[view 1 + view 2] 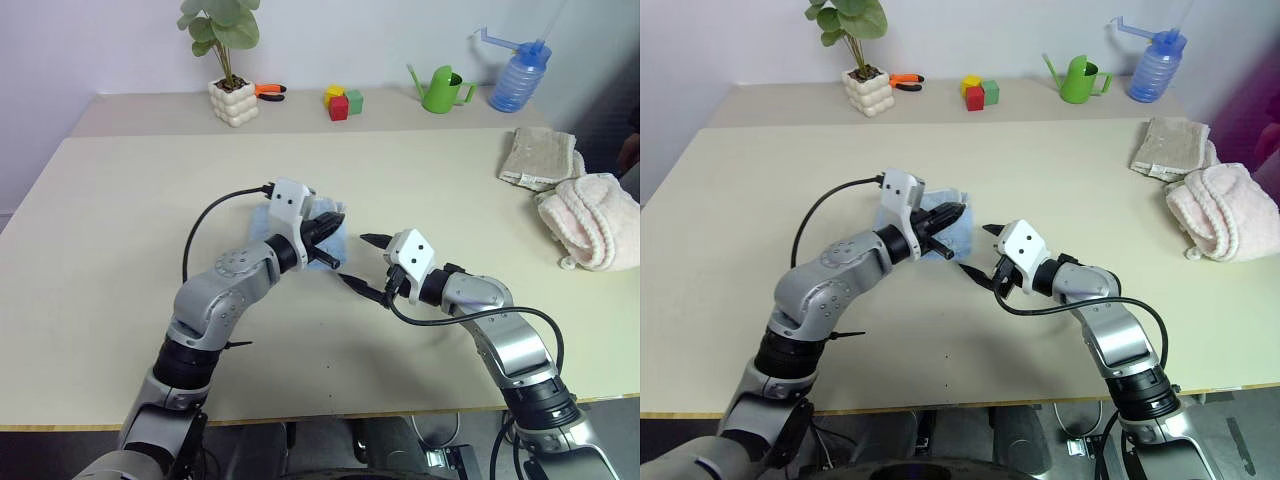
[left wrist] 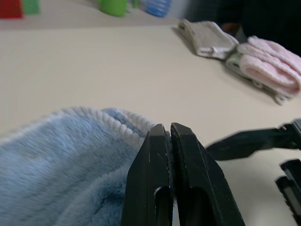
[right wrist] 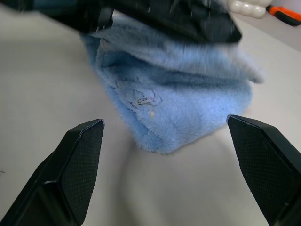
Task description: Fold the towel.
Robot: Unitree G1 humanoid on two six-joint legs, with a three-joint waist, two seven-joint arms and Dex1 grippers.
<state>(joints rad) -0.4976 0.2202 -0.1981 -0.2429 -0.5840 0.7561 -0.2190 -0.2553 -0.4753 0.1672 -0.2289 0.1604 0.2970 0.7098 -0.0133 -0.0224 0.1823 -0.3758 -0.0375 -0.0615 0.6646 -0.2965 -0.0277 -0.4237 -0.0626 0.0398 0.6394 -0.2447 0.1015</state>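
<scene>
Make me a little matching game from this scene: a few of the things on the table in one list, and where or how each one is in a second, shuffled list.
Things:
1. light blue terry towel
2. fluffy pink towel
3. green plastic watering can
4. left gripper

Places or states:
A. at the table's right edge, beside a beige folded cloth
B. jaws closed
C. bunched in the middle of the table, between the two grippers
D. on the far shelf, next to a blue bottle

Pairs: 1-C, 2-A, 3-D, 4-B
</scene>
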